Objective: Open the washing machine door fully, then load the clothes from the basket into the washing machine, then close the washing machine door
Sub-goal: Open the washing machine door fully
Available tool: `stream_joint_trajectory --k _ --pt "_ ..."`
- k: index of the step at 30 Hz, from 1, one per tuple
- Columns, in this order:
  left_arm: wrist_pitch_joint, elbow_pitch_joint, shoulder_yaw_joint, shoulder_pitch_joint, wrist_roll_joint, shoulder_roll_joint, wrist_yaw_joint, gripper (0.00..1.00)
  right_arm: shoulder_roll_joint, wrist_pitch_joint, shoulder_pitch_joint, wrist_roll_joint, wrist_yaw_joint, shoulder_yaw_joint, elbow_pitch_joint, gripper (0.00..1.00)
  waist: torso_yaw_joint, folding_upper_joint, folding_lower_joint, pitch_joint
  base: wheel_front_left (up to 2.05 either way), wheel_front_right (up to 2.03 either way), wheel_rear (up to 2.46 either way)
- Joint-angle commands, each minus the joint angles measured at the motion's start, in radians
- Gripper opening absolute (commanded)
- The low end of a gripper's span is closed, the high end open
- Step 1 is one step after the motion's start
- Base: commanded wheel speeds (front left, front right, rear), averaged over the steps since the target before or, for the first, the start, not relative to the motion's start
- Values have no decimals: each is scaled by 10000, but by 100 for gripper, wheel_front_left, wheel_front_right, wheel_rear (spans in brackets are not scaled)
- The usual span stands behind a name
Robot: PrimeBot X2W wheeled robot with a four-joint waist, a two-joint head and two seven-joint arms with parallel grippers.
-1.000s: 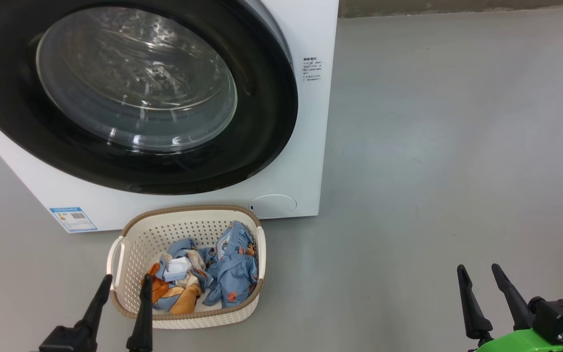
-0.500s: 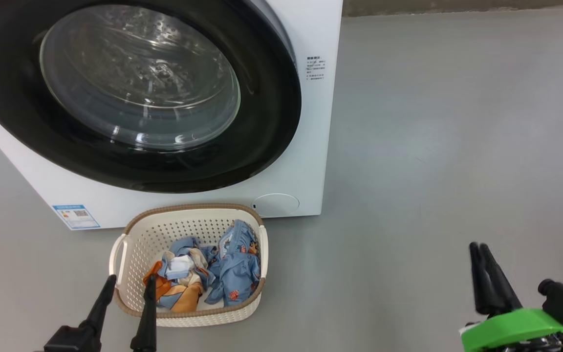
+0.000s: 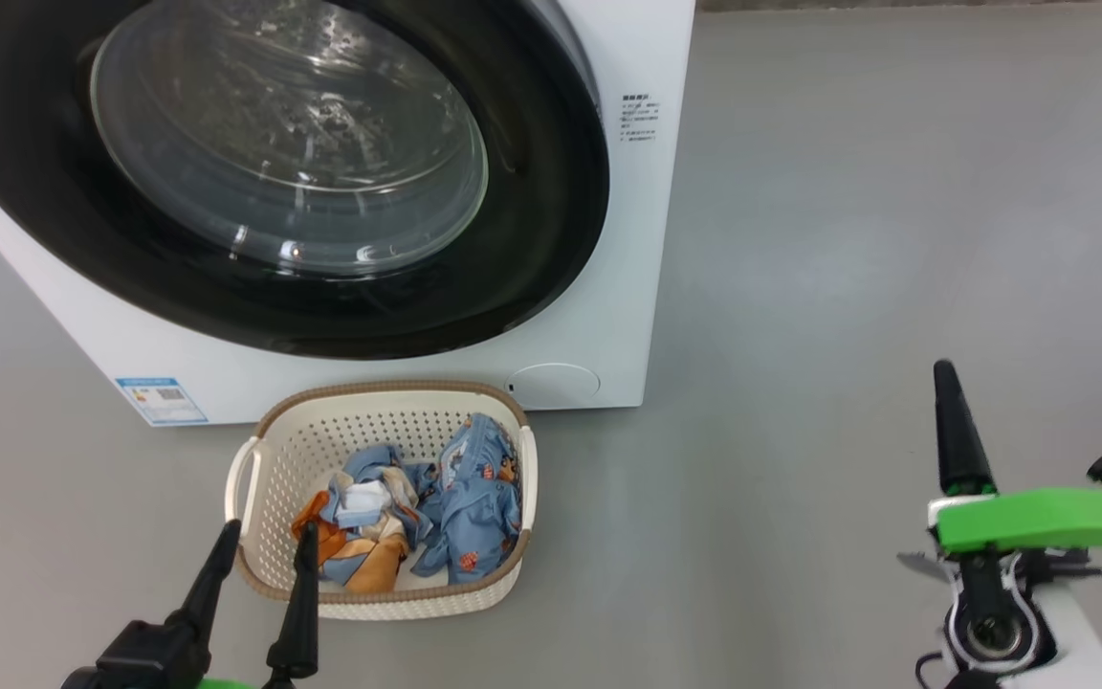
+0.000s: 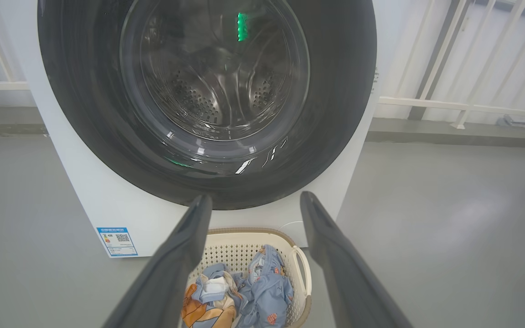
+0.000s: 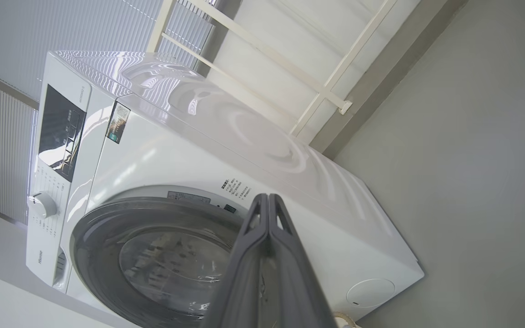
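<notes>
Hovering at basket (image 3: 417,600) rim, left pincer (image 3: 269,526) spread; right pincer (image 3: 943,368) pressed together over floor (image 3: 800,287).

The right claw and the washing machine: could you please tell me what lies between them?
Bare grey floor separates the shut right claw from the washing machine, as the head view shows.

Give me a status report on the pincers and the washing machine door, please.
Left pincer open, near basket. Right pincer shut, empty. Washing machine door closed. Clothes in basket, below door.
</notes>
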Motion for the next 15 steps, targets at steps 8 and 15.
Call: stream_joint_trajectory --k 8,15 --pt "-65 -297 192 -729 -249 51 -25 100 -672 1004 -1390 2632 12 458 -146 0 383 0 0 598 0 0 0" --pt "-65 -334 70 -1032 -351 50 -25 100 -1218 2015 -2390 3707 12 490 176 0 643 0 0 1060 0 0 0"
